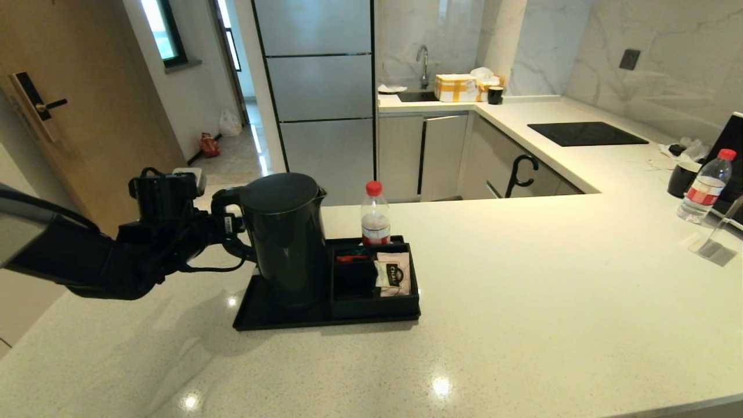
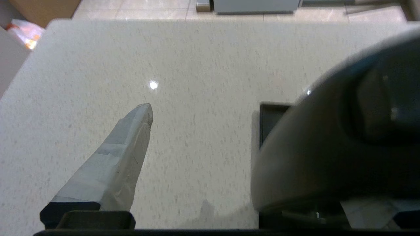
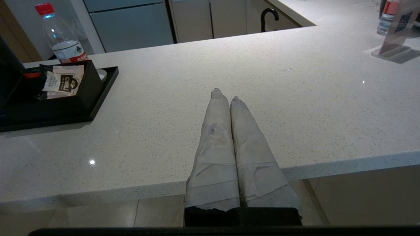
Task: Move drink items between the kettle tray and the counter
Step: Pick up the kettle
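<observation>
While the left gripper (image 1: 229, 223) at centre left is open at the kettle (image 1: 284, 238) handle on the kettle tray (image 1: 261, 316), the right gripper (image 3: 224, 95) hangs at the lower-centre counter (image 3: 295, 98) edge, jaws closed, empty.

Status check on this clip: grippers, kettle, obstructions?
Left gripper at the loop handle of the tall matte-black kettle, which sits on the flat black tray. Right gripper shut, idle at counter edge. Red-capped clear bottle stands behind.

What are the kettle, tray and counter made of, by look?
Kettle: likely matte black plastic or coated metal, showing only dull sheen. Tray: black, probably plastic, smooth low rim. Counter: off-white speckled stone or composite, polished, mirroring ceiling lights. Left hand is at the kettle handle.
</observation>
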You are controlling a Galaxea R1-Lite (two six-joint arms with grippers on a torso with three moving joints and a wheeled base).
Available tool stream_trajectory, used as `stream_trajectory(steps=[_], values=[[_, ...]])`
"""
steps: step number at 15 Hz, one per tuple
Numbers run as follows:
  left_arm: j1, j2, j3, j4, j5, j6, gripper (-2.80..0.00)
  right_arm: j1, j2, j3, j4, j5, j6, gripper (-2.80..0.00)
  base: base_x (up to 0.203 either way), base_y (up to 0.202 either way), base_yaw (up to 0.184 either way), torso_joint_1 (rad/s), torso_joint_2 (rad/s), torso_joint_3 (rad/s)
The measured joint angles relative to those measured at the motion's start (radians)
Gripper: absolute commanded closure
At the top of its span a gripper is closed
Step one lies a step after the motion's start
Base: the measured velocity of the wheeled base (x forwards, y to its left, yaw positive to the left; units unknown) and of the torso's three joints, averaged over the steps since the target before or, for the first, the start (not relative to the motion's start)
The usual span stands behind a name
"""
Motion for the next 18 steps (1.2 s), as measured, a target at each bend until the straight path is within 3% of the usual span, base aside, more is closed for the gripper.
stream_trajectory(steps=[2,3,18], values=[[-0.005,0.015,0.003,-0.034,0.0,0.002,-2.8,0.0,0.0,0.0,0.0,0.001,0.0,0.0,0.0,0.0,0.0,0.0,0.0,0.0],[-0.006,0.019,0.004,-0.035,0.0,0.002,0.0,0.0,0.0,0.0,0.0,0.001,0.0,0.0,0.0,0.0,0.0,0.0,0.0,0.0],[-0.033,-0.014,0.006,-0.036,0.014,-0.013,0.0,0.0,0.0,0.0,0.0,0.0,0.0,0.0,0.0,0.0,0.0,0.0,0.0,0.0]])
